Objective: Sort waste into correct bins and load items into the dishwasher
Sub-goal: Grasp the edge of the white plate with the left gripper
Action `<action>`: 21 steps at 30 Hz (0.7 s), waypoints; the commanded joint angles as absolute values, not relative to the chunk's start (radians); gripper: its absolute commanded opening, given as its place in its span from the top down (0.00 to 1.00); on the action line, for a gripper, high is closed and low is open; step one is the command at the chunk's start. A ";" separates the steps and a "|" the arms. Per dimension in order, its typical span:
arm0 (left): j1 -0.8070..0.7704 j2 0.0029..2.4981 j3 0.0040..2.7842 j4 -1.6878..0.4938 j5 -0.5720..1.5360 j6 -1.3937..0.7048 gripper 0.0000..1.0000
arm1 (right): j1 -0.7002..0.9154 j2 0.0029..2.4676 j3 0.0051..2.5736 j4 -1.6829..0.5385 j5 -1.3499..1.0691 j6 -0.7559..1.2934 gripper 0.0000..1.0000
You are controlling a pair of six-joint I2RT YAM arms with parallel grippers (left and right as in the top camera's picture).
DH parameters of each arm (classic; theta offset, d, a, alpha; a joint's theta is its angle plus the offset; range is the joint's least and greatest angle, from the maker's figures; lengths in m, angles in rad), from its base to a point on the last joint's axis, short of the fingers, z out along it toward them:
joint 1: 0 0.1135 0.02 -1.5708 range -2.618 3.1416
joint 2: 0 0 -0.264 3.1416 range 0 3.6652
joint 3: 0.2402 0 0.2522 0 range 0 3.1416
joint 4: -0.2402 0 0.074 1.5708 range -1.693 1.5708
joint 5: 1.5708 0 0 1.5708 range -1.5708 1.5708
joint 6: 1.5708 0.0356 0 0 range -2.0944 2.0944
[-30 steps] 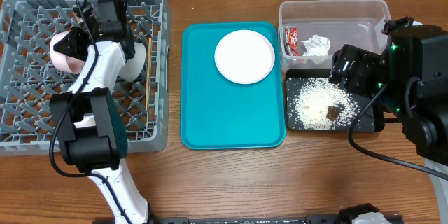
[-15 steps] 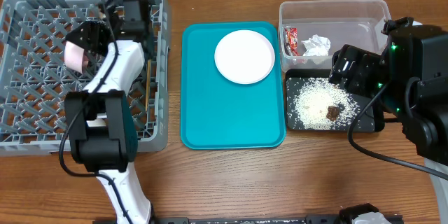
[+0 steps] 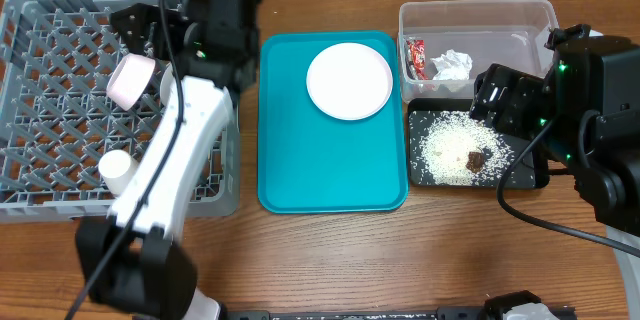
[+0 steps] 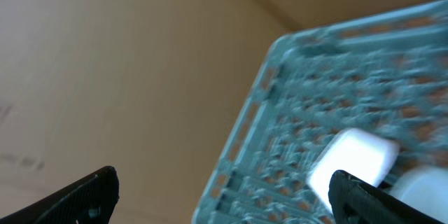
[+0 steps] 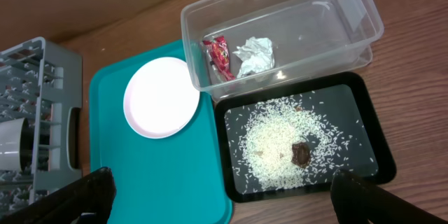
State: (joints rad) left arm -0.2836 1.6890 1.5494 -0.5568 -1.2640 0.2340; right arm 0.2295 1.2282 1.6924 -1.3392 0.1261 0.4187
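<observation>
Grey dish rack (image 3: 40,175), table left — holds a pinkish cup lying tilted and a small white cup (image 3: 115,167). White plate (image 3: 349,81) lies flat on the teal tray (image 3: 330,170). Clear tub (image 3: 500,20): red wrapper (image 3: 416,57) beside crumpled tissue (image 3: 453,63). Black tray (image 5: 364,133) — scattered rice (image 3: 445,145), brown lump (image 3: 474,162).

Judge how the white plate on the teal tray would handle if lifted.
Probably rigid: the white plate shows a clean round outline. Lying flat on the teal tray, its low rim likely offers little purchase; pushed, it may slide.
</observation>
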 commanded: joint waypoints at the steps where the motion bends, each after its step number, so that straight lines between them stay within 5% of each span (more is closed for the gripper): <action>1: -0.344 1.585 1.551 -0.656 -1.097 0.076 0.04 | 0.229 1.242 1.695 -1.333 0.086 0.419 0.00; 8: -0.345 1.489 1.551 -1.012 -0.473 -0.266 0.05 | 0.229 1.349 1.695 -1.312 -0.012 0.419 0.09; 16: -0.355 1.501 1.549 -1.007 0.257 -0.280 0.03 | 0.229 1.418 1.695 -1.318 -0.014 0.419 0.10; 19: -0.370 1.557 1.549 -1.003 0.224 -0.400 0.18 | 0.229 1.409 1.695 -1.324 -0.014 0.419 0.12; 21: -0.384 1.610 1.549 -1.015 0.141 -0.508 0.18 | 0.229 1.402 1.695 -1.336 -0.014 0.419 0.12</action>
